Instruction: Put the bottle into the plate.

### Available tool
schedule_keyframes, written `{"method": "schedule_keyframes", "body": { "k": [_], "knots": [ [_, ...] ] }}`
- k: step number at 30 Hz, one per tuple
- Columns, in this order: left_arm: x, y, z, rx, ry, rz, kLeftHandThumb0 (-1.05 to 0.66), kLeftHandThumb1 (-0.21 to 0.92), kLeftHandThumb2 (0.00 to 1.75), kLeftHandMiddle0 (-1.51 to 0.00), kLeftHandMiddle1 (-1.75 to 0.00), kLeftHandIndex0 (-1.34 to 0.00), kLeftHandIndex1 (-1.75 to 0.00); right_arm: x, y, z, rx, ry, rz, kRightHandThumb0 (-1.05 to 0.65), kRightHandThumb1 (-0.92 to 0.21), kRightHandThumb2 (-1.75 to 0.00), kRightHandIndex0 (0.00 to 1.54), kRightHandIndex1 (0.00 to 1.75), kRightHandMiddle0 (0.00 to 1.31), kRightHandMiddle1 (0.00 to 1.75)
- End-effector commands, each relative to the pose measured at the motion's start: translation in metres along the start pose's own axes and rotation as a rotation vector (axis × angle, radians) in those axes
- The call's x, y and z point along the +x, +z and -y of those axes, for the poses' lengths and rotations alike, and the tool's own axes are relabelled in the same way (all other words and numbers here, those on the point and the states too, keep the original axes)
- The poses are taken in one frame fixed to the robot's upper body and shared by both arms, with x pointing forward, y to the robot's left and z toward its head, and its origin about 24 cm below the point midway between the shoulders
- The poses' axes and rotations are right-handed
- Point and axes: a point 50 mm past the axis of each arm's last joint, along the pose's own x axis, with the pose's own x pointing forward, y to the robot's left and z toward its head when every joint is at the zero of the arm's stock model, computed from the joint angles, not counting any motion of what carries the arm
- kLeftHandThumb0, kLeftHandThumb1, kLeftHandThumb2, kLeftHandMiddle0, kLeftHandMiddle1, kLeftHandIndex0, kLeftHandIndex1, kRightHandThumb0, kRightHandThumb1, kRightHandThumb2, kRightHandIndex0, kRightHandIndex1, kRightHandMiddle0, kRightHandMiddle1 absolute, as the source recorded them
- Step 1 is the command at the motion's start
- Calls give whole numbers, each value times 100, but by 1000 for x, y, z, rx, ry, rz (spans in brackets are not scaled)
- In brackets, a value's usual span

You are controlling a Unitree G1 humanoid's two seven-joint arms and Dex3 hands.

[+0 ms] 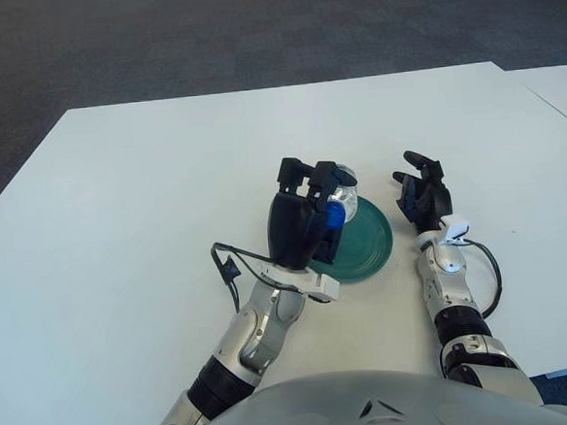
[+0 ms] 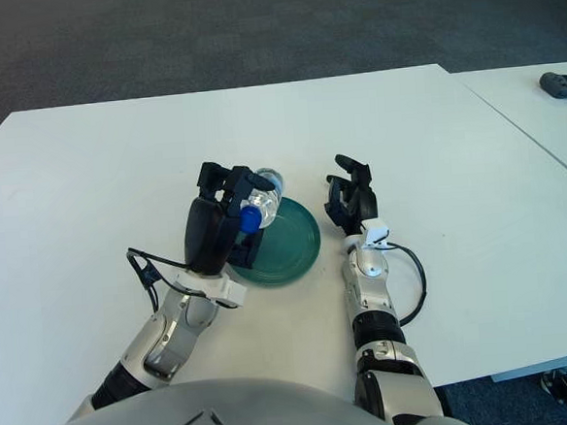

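A clear plastic bottle (image 1: 341, 195) with a blue cap (image 2: 250, 218) is held in my left hand (image 1: 308, 211), whose fingers are shut around it. The hand carries the bottle above the left part of the dark green plate (image 1: 364, 244), cap end toward me. The plate lies on the white table (image 1: 118, 205) and is partly hidden behind the hand. My right hand (image 1: 422, 195) shows just to the right of the plate, fingers spread and holding nothing.
A black cable (image 1: 231, 270) loops off my left wrist. A second white table (image 2: 540, 117) stands at the right, with a dark object (image 2: 562, 84) on it. Dark carpet lies beyond the far table edge.
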Motion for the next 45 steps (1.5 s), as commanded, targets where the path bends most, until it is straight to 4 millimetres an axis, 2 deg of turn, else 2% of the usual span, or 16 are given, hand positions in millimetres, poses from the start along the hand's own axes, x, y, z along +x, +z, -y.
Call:
{"method": "schedule_keyframes", "body": {
  "k": [1, 13, 18, 22, 23, 25, 26, 28, 32, 45],
  "knots": [
    [-2, 2, -1, -28, -21, 11, 0, 7, 157, -84, -163, -57, -175, -47, -53, -10, 52, -29, -278, -68, -92, -67, 30, 122, 0, 111],
    [-3, 1, 2, -65, -84, -19, 0, 5, 157, -88, -157, -58, -175, -50, -51, -12, 121, 2, -257, -62, -92, -62, 35, 119, 0, 127],
    [-9, -1, 8, -80, -73, -60, 0, 3, 158, -89, -156, -60, -175, -51, -51, -9, 131, -2, -259, -59, -92, -62, 40, 120, 0, 122],
    [-11, -2, 9, -85, -70, -68, 0, 3, 159, -89, -157, -60, -175, -51, -51, -8, 145, 2, -248, -53, -83, -71, 52, 134, 0, 116],
    [-12, -2, 10, -86, -69, -66, 0, 3, 159, -89, -157, -60, -175, -51, -51, -8, 150, 4, -246, -21, -76, -74, 50, 144, 0, 115],
    [-13, -4, 11, -94, -73, -67, 0, 2, 160, -89, -157, -60, -175, -51, -50, -7, 156, 10, -242, 8, -69, -78, 49, 151, 0, 114],
    [-14, -5, 13, -97, -77, -74, 0, 2, 160, -89, -157, -61, -175, -50, -51, -7, 156, 14, -242, 19, -66, -79, 49, 154, 0, 113],
    [-17, -6, 16, -100, -86, -87, 0, 1, 161, -90, -157, -62, -175, -50, -51, -6, 153, 22, -246, 29, -63, -82, 50, 156, 0, 113],
    [-20, -7, 18, -109, -94, -104, 0, 0, 162, -90, -157, -63, -175, -48, -51, -5, 133, 42, -249, 37, -59, -84, 53, 156, 0, 117],
    [-27, -8, 22, -149, -111, -165, -1, 0, 163, -88, -162, -63, -175, -46, -48, -3, 142, 59, -249, 39, -59, -81, 55, 153, 0, 120]
  ]
}}
